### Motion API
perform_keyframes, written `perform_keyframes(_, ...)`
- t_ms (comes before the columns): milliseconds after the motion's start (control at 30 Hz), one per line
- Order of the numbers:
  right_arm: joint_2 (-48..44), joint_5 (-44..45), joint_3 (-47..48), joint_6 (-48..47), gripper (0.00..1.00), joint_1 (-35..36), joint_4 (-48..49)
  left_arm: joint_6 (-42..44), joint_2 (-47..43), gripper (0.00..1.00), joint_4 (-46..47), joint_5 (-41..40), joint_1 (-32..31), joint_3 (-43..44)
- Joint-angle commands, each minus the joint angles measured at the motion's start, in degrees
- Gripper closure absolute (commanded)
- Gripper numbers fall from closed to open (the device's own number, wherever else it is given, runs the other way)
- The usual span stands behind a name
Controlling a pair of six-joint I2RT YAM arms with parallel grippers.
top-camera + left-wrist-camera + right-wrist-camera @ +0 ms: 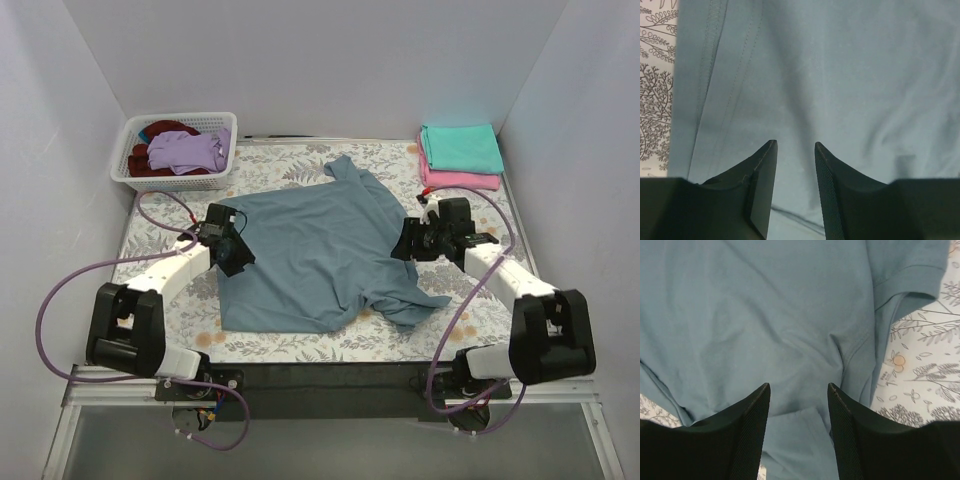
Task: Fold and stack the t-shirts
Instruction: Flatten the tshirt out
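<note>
my left gripper (232, 250) was stretched low from the lower left of the frame to the left edge of the blue-grey t-shirt (320, 250), jaws a little apart and holding nothing. my right gripper (410, 240) was at its right edge, jaws wider, also empty. the shirt lay spread in the middle of the frame.

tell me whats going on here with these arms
Two robot arms are working on a slate blue-grey t-shirt spread on the floral table. The left gripper and right gripper sit over its opposite sides, both open. A folded teal t-shirt lies on a folded pink t-shirt at the far right corner; a lilac shirt and a dark red shirt wait in the white basket.
</note>
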Motion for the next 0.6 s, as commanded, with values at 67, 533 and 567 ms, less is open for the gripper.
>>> perform_keyframes(67, 10.65, 1.52, 3.46, 1.88, 0.45, 0.69, 8.81, -0.92, 4.96, 0.66, 4.39, -1.39, 1.64, -0.79)
perform_keyframes(533, 29.9, 11.55, 16.1, 3.72, 0.47, -4.67, 11.37, 3.21, 23.32, 0.66, 5.45, 0.89, 7.45, 10.97)
perform_keyframes(567, 30.95, 11.47, 17.26, 3.72, 0.46, -4.85, 11.19, 3.56, 24.91, 0.66, 4.93, 1.5, 7.45, 14.98)
